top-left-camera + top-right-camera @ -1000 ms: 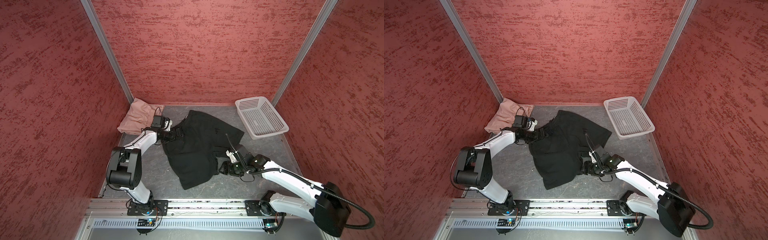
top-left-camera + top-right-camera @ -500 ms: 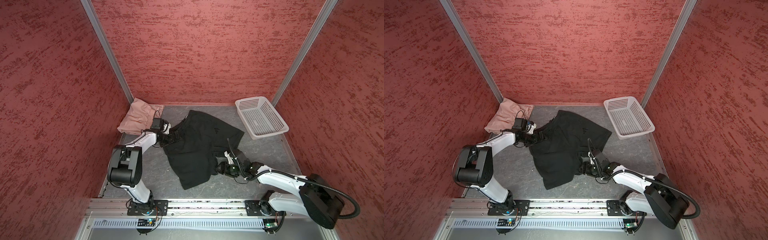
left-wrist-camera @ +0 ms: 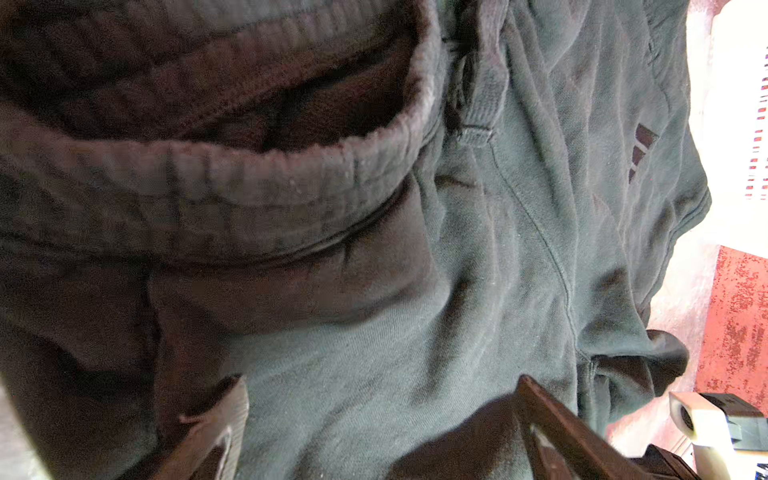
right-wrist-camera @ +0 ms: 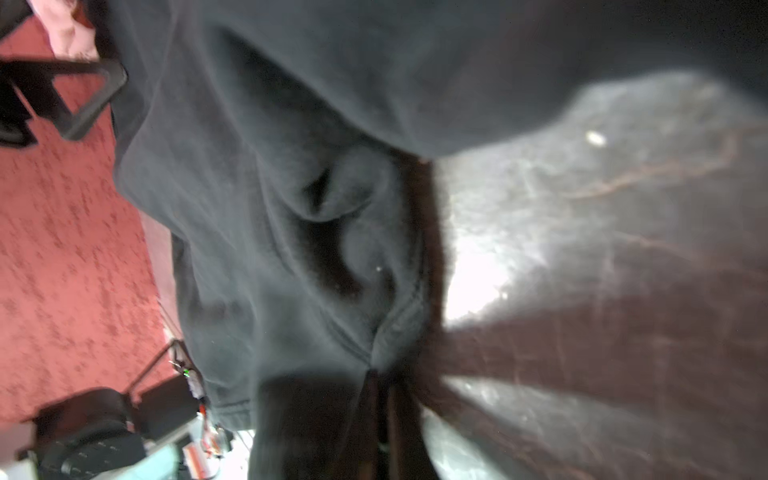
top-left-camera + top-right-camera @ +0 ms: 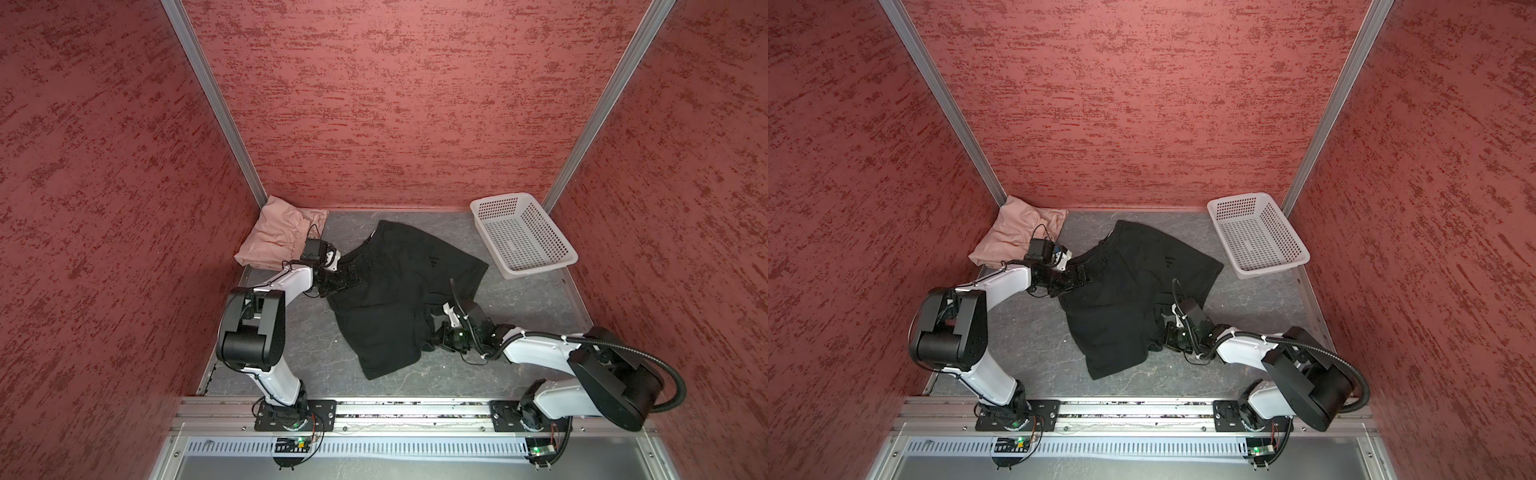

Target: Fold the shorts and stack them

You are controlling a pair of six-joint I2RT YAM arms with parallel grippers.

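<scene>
The black shorts (image 5: 395, 299) lie spread out in the middle of the surface (image 5: 316, 353), waistband toward my left arm. The pink shorts (image 5: 274, 243) sit bunched in the far left corner. My right jaws are pressed together, pinching the black shorts at their near-right edge. My left jaws stand spread over the waistband. A white basket (image 5: 540, 272) rests far right.

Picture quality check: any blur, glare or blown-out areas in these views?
Right wrist view: blurred throughout, with a bright glare patch on the grey tabletop beside the black shorts. Left wrist view: sharp on the waistband, but the white basket is blown out. Both top views: sharp, evenly lit.
</scene>
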